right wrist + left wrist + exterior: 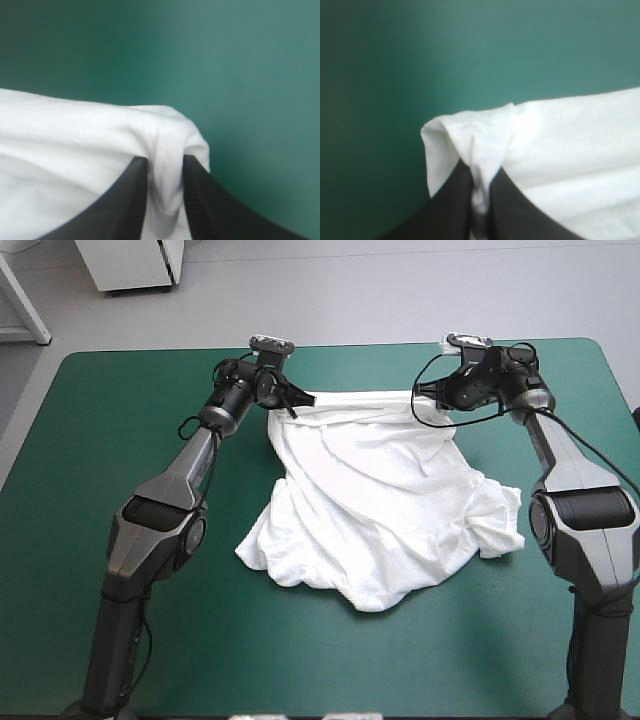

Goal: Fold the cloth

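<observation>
The white T-shirt [375,505] lies crumpled over the middle of the teal-green table [90,490], its far edge pulled out into a straight band between the two arms. My left gripper [291,403] is shut on the far left corner of that edge; in the left wrist view its black fingers [455,205] pinch a fold of the T-shirt [560,150]. My right gripper [425,397] is opening on the far right corner, and the right wrist view shows white T-shirt [60,150] bunched between its black fingers [130,200].
Bare teal-green cover lies beyond the held edge toward the table's far edge [330,348]. A sleeve bunch [500,525] of the shirt sits near the right arm's lower link. Wide bare cover runs along the front edge [330,670].
</observation>
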### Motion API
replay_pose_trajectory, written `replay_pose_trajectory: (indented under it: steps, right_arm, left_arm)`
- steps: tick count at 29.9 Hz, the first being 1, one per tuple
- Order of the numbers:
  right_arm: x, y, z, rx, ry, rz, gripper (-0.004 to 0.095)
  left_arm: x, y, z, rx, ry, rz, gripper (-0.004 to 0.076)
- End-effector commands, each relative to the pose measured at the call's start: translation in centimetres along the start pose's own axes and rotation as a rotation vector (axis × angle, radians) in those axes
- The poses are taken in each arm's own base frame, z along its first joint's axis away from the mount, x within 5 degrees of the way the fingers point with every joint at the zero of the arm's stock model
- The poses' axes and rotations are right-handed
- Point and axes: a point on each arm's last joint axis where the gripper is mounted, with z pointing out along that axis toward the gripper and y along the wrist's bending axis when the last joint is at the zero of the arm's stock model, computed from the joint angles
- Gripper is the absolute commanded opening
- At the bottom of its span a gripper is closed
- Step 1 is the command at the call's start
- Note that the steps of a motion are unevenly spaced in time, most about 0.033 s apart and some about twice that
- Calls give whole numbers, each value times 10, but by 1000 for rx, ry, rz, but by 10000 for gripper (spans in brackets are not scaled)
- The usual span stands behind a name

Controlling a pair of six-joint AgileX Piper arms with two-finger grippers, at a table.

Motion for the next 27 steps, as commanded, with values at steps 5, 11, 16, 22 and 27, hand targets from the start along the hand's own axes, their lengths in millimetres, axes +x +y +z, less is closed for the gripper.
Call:
replay_pose_trajectory:
  steps: [5, 11, 16, 22, 27]
  right_arm:
    - [-26, 1, -62, -45, -82, 27, 626]
    - [-29, 9, -110, -26, -82, 1, 549]
    - [-26, 18, -161, -9, -92, -32, 549]
    - [-18, 29, -223, -7, -152, -60, 503]
    - [10, 26, -251, 48, -134, -72, 480]
  left_arm:
    - [-40, 7, -83, -12, -95, -24, 439]
    - [-62, 11, -161, -10, -179, -41, 473]
    - [-58, 14, -212, -18, -117, -36, 472]
    - [-52, 16, -264, -14, -121, -47, 472]
    - [-32, 17, -292, -11, -81, -48, 472]
